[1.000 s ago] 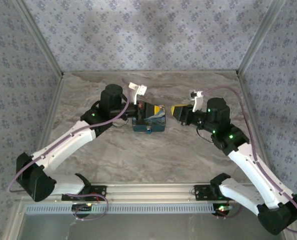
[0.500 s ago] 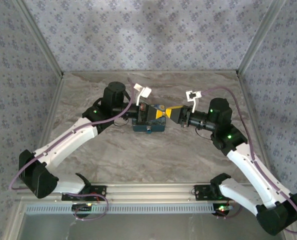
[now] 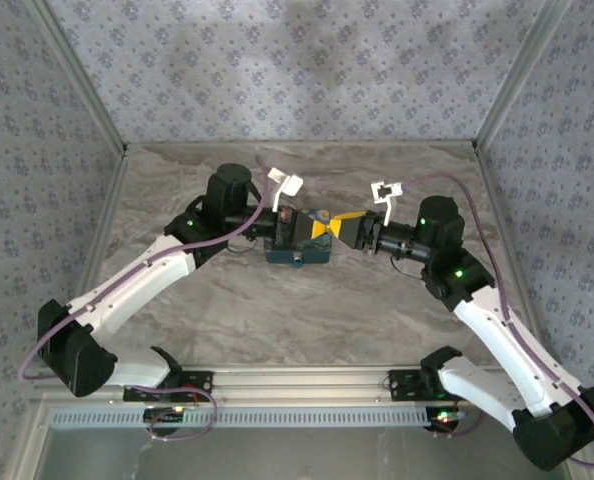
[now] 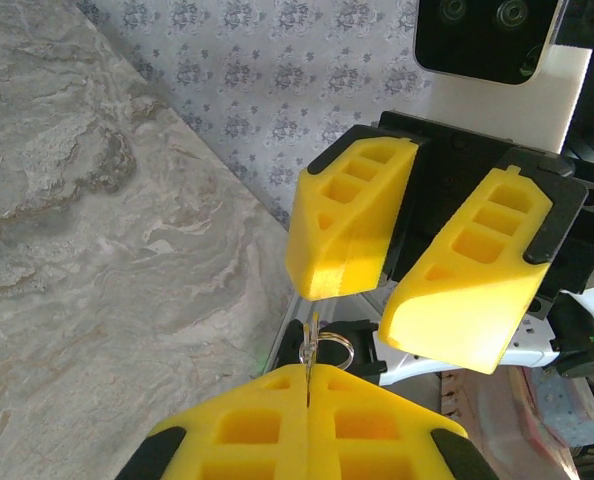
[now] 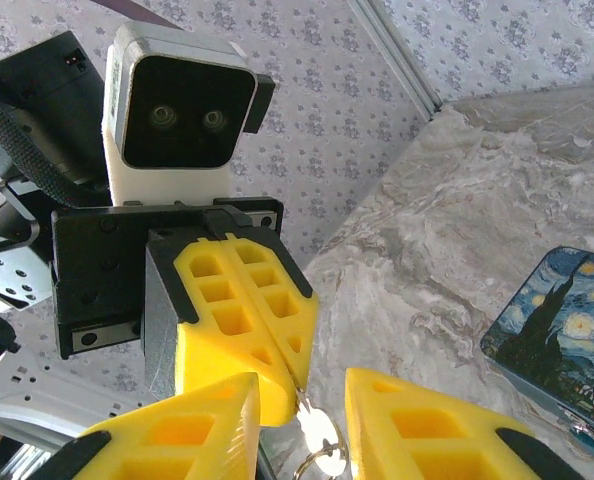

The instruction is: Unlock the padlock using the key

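Observation:
My left gripper (image 3: 317, 227) is shut on the small silver key (image 4: 308, 352), held above the box. The key's head and ring (image 5: 319, 440) stick out past the yellow fingertips (image 4: 307, 385). My right gripper (image 3: 345, 224) faces it from the right, open, with a finger (image 5: 182, 430) on each side of the key head, not touching it. In the left wrist view the right arm's fingers (image 4: 352, 225) hang spread just beyond the key. The padlock (image 3: 297, 259) is a tiny dark teal piece with a pale spot at the near side of the box.
The blue-and-yellow night-sky-print box (image 3: 299, 247) lies on the marble table (image 3: 307, 310) under the left gripper, and in the right wrist view the box (image 5: 562, 335) sits at the lower right. Patterned walls (image 3: 297, 70) close in the back and sides.
The right gripper has swung left to meet the left gripper, which shifted slightly right over the box. Over the last half second both have hardly moved.

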### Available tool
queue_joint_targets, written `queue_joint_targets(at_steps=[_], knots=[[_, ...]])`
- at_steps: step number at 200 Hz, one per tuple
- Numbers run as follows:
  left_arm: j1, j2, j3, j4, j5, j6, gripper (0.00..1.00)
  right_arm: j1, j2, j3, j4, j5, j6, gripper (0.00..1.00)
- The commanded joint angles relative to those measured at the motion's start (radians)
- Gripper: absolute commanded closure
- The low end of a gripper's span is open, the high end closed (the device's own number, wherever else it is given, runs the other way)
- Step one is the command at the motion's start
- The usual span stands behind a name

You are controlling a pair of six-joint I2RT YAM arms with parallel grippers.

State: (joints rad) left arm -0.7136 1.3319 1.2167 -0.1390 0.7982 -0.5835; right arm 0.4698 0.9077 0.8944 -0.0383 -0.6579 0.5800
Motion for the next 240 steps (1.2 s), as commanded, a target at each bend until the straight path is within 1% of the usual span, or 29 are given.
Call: queue_joint_targets(at_steps=[1,43,71,96,119,134,154,186,225,230,236,240], knots=[[-0.003,-0.007,0.032,0.012,0.028,0.020,1.00,0.004,0.003,-0.004,-0.009,-0.003,-0.017,0.69],[-0.003,-0.007,0.030,0.019,0.035,0.019,1.00,0.001,0.007,-0.013,-0.016,0.011,-0.020,0.64],[-0.004,-0.006,0.027,0.020,0.032,0.020,1.00,0.000,0.010,-0.007,-0.003,-0.006,-0.014,0.74],[-0.003,-0.007,0.028,0.022,0.029,0.021,1.00,0.000,0.020,-0.006,-0.005,-0.021,-0.017,0.75],[-0.003,-0.005,0.030,0.022,0.028,0.021,1.00,0.003,0.019,-0.011,0.004,-0.027,-0.017,0.80],[-0.003,-0.004,0.032,0.019,0.029,0.024,1.00,0.005,0.019,-0.010,0.003,-0.031,-0.020,0.80],[-0.003,-0.001,0.034,0.018,0.028,0.024,1.00,0.005,0.014,-0.012,0.000,-0.025,-0.020,0.85],[-0.004,-0.002,0.033,0.017,0.023,0.019,1.00,0.005,-0.002,-0.018,0.002,-0.003,-0.023,1.00],[-0.004,-0.005,0.016,0.037,0.013,0.004,1.00,0.006,-0.008,-0.043,0.055,0.020,0.014,1.00],[-0.004,-0.007,0.014,0.041,0.012,0.001,0.95,0.006,-0.009,-0.047,0.066,0.022,0.021,1.00],[-0.004,-0.008,0.014,0.039,0.007,-0.001,0.84,0.008,-0.009,-0.052,0.077,0.027,0.028,1.00],[-0.004,-0.008,0.011,0.039,0.004,-0.001,0.81,0.007,-0.011,-0.056,0.083,0.034,0.031,1.00]])
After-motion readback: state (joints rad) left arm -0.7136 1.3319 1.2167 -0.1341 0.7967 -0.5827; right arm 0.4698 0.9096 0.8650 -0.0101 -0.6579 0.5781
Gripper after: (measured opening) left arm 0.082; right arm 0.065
